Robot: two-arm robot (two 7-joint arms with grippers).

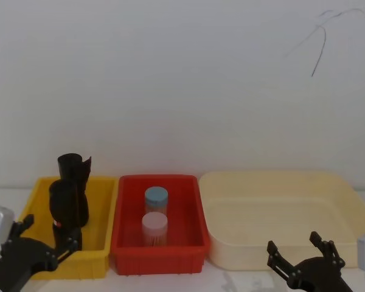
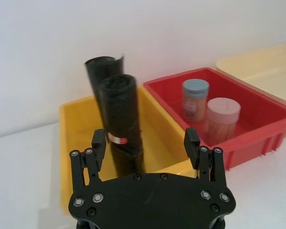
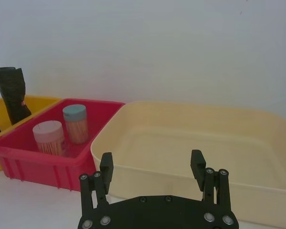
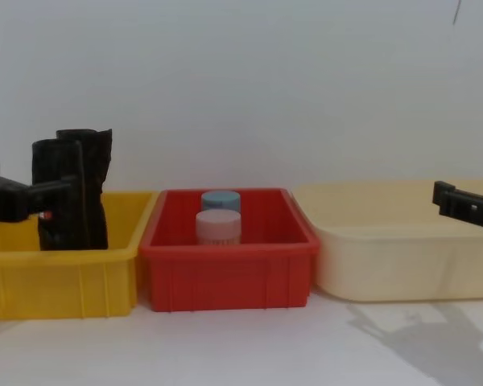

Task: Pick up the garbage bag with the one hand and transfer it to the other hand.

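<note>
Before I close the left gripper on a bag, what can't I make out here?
Base of the front garbage bag: behind the yellow bin wall in chest view, behind the left gripper body in its wrist view.
Rear roll lower part: behind the front one, left wrist view.
Right gripper: cut by the chest view's right edge.
</note>
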